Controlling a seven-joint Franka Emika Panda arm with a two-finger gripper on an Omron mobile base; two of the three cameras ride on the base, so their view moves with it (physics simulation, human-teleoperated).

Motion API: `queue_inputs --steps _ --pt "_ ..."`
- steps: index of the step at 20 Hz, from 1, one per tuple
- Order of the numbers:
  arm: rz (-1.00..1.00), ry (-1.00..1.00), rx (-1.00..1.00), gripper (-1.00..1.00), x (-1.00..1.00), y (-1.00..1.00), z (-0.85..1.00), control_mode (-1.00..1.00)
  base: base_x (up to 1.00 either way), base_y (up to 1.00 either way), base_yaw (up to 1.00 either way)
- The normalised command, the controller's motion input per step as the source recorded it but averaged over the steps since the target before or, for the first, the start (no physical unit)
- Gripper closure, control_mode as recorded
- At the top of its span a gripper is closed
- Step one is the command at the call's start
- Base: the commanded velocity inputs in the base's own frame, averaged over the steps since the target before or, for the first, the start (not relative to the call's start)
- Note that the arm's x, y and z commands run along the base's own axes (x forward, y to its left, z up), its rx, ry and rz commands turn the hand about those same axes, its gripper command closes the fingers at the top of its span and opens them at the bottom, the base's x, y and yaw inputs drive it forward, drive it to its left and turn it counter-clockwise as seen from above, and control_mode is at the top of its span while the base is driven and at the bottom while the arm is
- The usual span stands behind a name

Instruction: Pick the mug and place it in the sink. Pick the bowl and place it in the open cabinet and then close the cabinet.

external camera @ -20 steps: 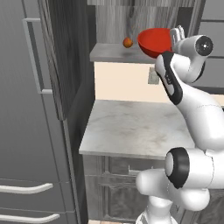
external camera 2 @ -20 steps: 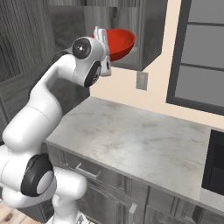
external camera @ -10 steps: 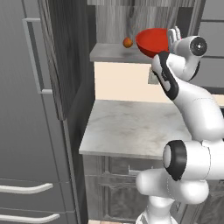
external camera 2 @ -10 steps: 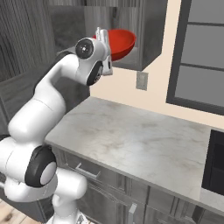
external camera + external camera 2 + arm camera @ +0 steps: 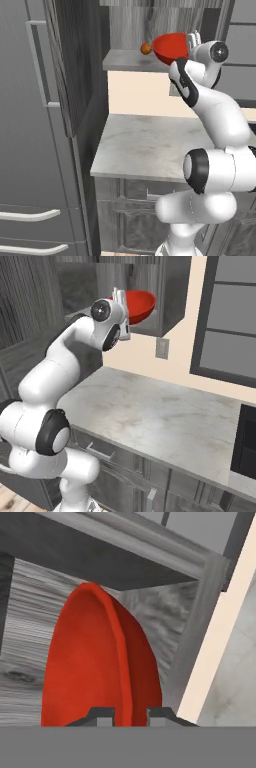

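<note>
So the gripper [image 5: 129, 713] has its two fingertips pinched on the rim of the red bowl [image 5: 95, 662], one tip on each side of the lip, and the bowl hangs out ahead of the hand with its rim running straight away from the camera in the hand view. From the base cameras the bowl [image 5: 171, 46] is held up high at the mouth of the open cabinet [image 5: 170, 291], sitting just above the front edge of the cabinet's shelf [image 5: 135, 61] rather than resting on it, as far as I can tell. A small orange ball [image 5: 145, 48] is already on that shelf, just to the left of the bowl and close to it. The marble counter [image 5: 165, 421] is well below. My read: the shelf lies forward and slightly down from the hand, so the bowl needs to go deeper in before letting go, keeping clear of the ball.
</note>
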Motion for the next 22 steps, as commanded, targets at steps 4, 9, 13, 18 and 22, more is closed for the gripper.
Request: queue_inputs --steps 4,9,13,18,22 --pt "0.00 0.00 0.00 1.00 0.37 0.00 -0.17 -1.00 0.00 0.00 0.00" --pt "0.00 0.00 0.00 1.00 0.45 -0.05 -0.09 -1.00 0.00 0.00 0.00" --pt "0.00 0.00 0.00 1.00 0.47 -0.13 -0.01 -1.00 0.00 0.00 0.00" --pt "0.00 0.00 0.00 1.00 0.36 -0.16 0.00 -1.00 0.00 0.00 0.00" --pt "0.00 0.00 0.00 1.00 0.25 -0.11 -0.07 -1.00 0.00 0.00 0.00"
